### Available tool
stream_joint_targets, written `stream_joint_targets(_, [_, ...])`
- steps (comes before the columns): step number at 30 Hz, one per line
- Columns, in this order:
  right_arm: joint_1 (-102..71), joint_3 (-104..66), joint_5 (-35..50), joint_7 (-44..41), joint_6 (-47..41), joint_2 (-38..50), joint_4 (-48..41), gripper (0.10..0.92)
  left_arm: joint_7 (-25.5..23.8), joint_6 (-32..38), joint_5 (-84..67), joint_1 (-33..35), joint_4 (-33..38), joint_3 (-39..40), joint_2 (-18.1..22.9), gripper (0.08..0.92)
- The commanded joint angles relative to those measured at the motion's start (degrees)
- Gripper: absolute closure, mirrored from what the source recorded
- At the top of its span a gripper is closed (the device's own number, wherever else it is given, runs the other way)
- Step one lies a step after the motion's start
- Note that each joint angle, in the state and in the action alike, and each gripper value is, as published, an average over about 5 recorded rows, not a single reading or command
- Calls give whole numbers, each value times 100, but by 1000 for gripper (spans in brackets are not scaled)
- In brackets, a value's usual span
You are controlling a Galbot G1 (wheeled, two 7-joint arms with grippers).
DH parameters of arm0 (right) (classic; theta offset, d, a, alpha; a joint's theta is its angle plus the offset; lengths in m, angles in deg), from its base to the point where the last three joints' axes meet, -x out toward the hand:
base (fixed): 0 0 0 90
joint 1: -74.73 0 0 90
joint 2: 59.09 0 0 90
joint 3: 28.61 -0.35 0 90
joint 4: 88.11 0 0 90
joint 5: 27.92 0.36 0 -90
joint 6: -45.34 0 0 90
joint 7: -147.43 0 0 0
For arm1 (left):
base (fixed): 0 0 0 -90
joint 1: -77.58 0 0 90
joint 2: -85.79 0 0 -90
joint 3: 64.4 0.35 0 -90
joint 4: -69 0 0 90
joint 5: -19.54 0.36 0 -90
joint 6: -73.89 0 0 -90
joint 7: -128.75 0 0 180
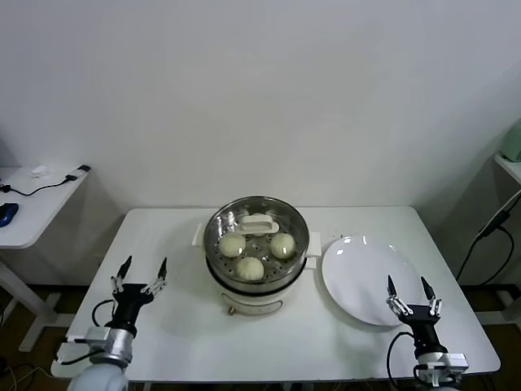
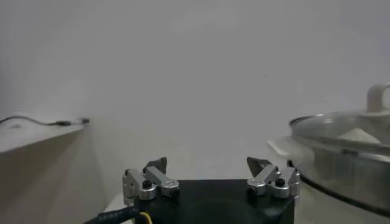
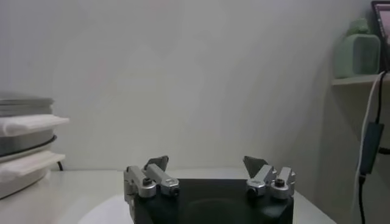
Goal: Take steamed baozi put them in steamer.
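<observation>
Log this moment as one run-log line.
baozi: three visible in steamer, lid on | plate: bare | left tool: open, moving near table edge | right tool: open, over plate edge

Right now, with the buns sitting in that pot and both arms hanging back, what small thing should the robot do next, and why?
Probably nothing more than get both arms parked. Three steamed baozi show through the glass lid covering the steamer; a fourth may hide under its handle. The white plate is bare, and the left gripper and right gripper stand open, holding nothing.
</observation>
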Motion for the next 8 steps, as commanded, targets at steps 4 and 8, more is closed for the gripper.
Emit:
stream_joint_targets(4, [17, 18, -41, 42, 38, -32, -63, 203, -110, 552, -692, 177, -433, -209, -92, 177])
stream_joint_targets(8, [18, 24, -47, 68, 32, -28, -69, 203, -108, 550, -646, 193, -403, -195, -86, 177])
